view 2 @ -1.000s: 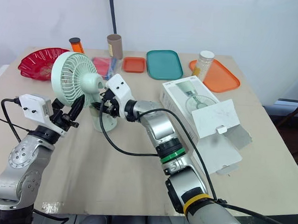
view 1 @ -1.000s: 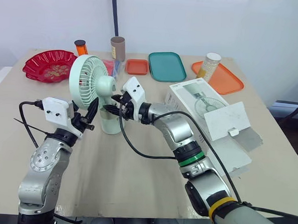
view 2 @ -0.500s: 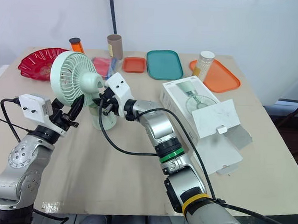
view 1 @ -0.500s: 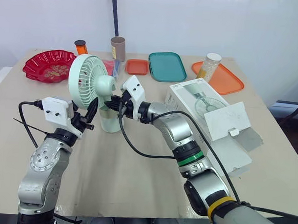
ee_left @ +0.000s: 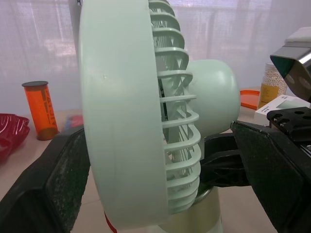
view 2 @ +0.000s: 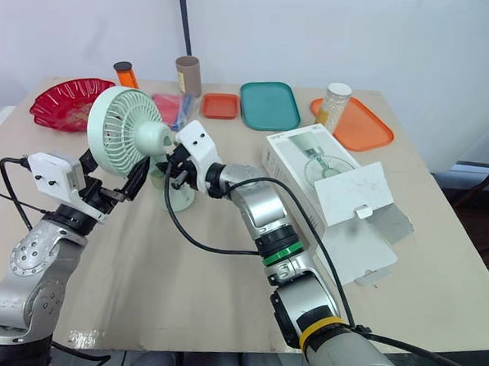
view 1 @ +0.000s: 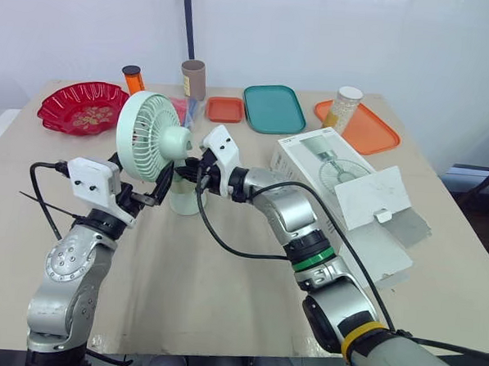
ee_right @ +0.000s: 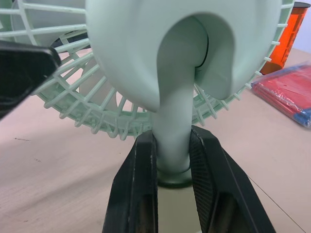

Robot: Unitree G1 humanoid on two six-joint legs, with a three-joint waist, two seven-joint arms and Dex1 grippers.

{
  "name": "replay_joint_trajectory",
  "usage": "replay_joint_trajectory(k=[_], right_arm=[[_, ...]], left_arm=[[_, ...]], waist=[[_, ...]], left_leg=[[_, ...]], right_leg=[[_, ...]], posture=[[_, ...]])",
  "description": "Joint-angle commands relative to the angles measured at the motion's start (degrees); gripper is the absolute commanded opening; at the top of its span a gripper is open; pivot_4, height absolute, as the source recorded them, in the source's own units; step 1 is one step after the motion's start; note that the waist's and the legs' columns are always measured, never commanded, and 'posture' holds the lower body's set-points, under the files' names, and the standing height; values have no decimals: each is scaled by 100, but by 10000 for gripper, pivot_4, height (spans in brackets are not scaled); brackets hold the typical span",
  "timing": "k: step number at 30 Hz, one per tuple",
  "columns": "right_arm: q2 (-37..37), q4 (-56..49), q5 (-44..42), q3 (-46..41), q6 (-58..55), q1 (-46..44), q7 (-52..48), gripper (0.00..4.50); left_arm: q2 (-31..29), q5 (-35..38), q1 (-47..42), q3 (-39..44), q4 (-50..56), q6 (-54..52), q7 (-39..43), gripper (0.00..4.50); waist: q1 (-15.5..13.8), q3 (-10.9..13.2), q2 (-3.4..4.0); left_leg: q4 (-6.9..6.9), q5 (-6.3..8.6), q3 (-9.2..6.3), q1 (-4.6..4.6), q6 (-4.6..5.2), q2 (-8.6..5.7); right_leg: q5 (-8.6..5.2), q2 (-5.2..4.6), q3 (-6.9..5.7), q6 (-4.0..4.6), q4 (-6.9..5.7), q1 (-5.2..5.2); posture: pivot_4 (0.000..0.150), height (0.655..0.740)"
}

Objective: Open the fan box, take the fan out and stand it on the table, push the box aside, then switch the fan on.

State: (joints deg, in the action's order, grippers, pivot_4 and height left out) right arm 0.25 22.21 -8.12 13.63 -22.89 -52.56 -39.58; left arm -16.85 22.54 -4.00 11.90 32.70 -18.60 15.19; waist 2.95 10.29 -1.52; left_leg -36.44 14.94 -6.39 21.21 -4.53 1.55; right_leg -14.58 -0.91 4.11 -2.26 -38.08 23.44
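– At the desk's (view 1: 222,297) middle, your fan (view 1: 152,137) stands upright. It is pale green plastic, with a round ribbed grille and a smooth curved stem over a cylindrical base.
– And the jaws?
– Your right gripper (ee_right: 172,145) has its jaws clamped on the stem, just above the base. Your left gripper (ee_left: 158,145) holds its jaws wide apart, one on each side of the fan's head.
– Anything changed?
– A second ago your left gripper already had its jaws around the fan's head. It has opened wider around the head, which has swung a little. The white cardboard box (view 1: 311,166) lies to the right, flap open.
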Motion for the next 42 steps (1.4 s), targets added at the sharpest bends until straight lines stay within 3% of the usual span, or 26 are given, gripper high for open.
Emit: replay_joint_trajectory(k=[1, 6, 11, 17, 21, 22, 23, 25, 30, 42], right_arm=[[-19, 16, -37, -161, 119, -208, 19, 3386], [-138, 128, -100, -268, 138, -286, -64, 3386], [-367, -88, -402, -497, -112, -248, -305, 3386], [-1026, -1094, -979, -727, -780, 84, -862, 3386], [-1605, -2387, -1645, -935, -1560, 647, -1224, 3386], [-1700, -2680, -1826, -999, -1746, 772, -1278, 3386], [-1774, -2925, -1962, -1035, -1877, 887, -1315, 3386], [-1863, -3394, -2189, -1018, -2090, 1162, -1362, 3386], [-2029, -4079, -2265, -643, -2028, 1793, -1477, 3386], [-2063, -3983, -1970, -195, -1211, 2458, -1429, 3386]], left_arm=[[-189, 266, 226, 423, 440, 162, 172, 44706], [-612, 1345, 563, 1356, 727, -154, 432, 44706], [-1127, 2019, 604, 2139, 254, -367, 615, 44706], [-1512, 2343, 632, 2262, -515, -263, 1509, 27359], [-1629, 2046, 576, 1745, -1092, -77, 2279, 11046], [-1635, 1988, 527, 1586, -1208, -50, 2420, 11046], [-1619, 1931, 474, 1440, -1299, -18, 2530, 4533], [-1544, 1791, 406, 1043, -1455, 34, 2790, 963], [-1409, 1385, 249, 292, -1811, 255, 3171, 963], [-1569, 1257, 323, -348, -1896, 54, 3881, 963]], waist=[[-1, 0, 0], [3, 1, 1], [-16, 2, 2], [-13, 4, 6], [24, 6, 8], [49, 7, 9], [54, 7, 9], [42, 9, 14], [21, 9, 12], [43, 8, 11]], left_leg=[[0, 0, 0, 0, 0, 0], [0, 0, -1, -1, 0, 1], [0, 0, -2, 0, 0, -1], [0, 1, -5, 8, 1, -1], [4, 1, -4, 5, 2, 2], [4, 1, -4, 5, 2, 2], [4, 1, -3, 4, 2, 3], [5, 1, -4, 4, 2, 4], [5, 1, -5, 6, 2, 2], [4, 1, -3, 0, 2, 3]], right_leg=[[0, 0, 0, 0, 0, 0], [0, 1, -1, 0, -1, -1], [-1, -1, -3, -1, 1, -3], [-5, -2, -7, -1, 6, 0], [-6, 2, -5, 3, 4, 3], [-6, 2, -5, 3, 4, 3], [-5, 4, -4, 3, 4, 3], [-5, 4, -5, 3, 4, 2], [-8, 3, -4, 0, 5, 1], [-9, 6, 1, -3, 4, 0]], posture=[[1500, 7400], [1500, 7400], [1500, 7400], [1500, 7400], [1500, 7400], [1500, 7400], [1500, 7400], [1500, 7400], [1500, 7400], [1500, 7400]])
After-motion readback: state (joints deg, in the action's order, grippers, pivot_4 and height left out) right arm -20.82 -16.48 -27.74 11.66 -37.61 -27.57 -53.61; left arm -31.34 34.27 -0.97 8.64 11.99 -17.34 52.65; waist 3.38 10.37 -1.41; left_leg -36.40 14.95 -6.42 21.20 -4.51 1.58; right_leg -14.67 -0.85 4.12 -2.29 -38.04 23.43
